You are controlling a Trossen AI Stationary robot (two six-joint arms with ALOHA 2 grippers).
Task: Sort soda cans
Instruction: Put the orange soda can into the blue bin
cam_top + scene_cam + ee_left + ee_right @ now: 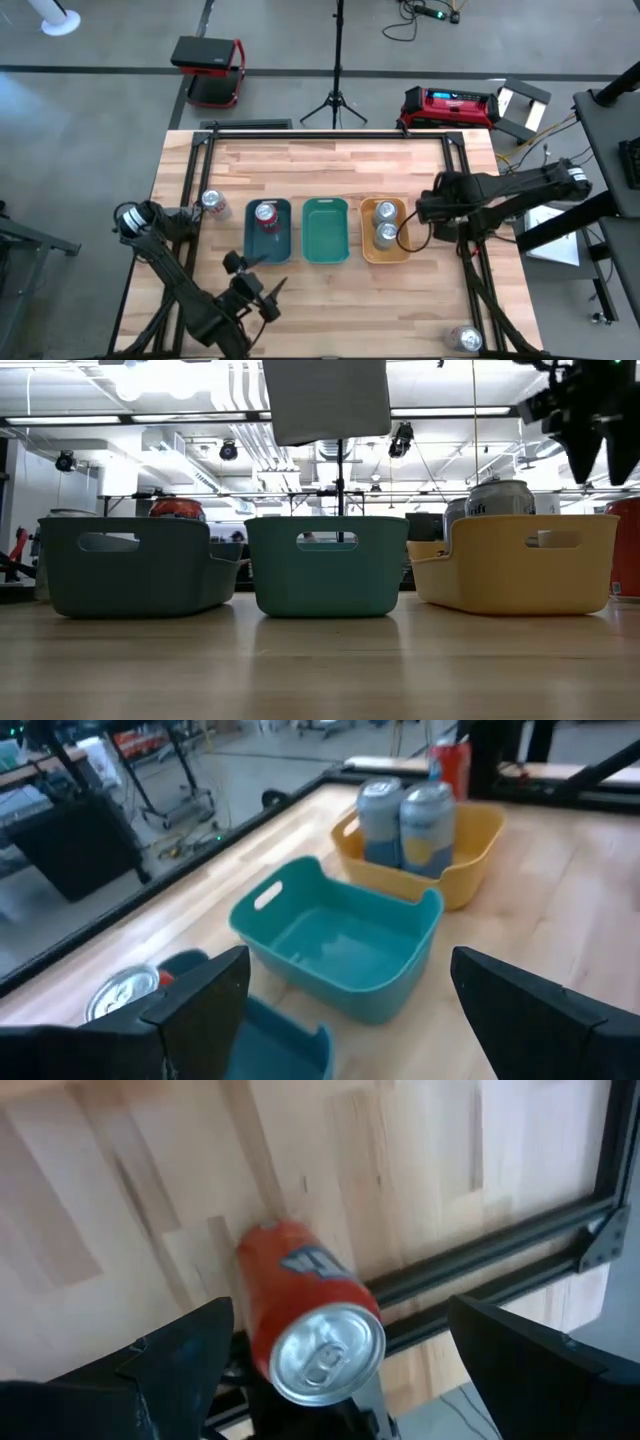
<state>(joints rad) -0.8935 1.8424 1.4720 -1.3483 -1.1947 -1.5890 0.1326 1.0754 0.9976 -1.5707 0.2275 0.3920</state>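
Three trays stand in a row: a dark blue one (pixel 268 232) holding a red can (pixel 266 214), an empty teal one (pixel 325 231), and an orange one (pixel 384 230) holding two silver cans (pixel 386 223). Another red can (pixel 305 1325) stands upright on the table just right of the orange tray. My right gripper (pixel 340 1320) hangs open above it, a finger on either side, clear of it. In the high view the gripper (pixel 420 210) hides this can. My left gripper (pixel 255 282) hovers open near the blue tray's near end.
A silver can (pixel 213 201) stands on the table left of the blue tray. Another silver can (pixel 465 340) lies at the near right corner. A black frame rail (pixel 480 1265) runs along the table's right edge, close to the red can.
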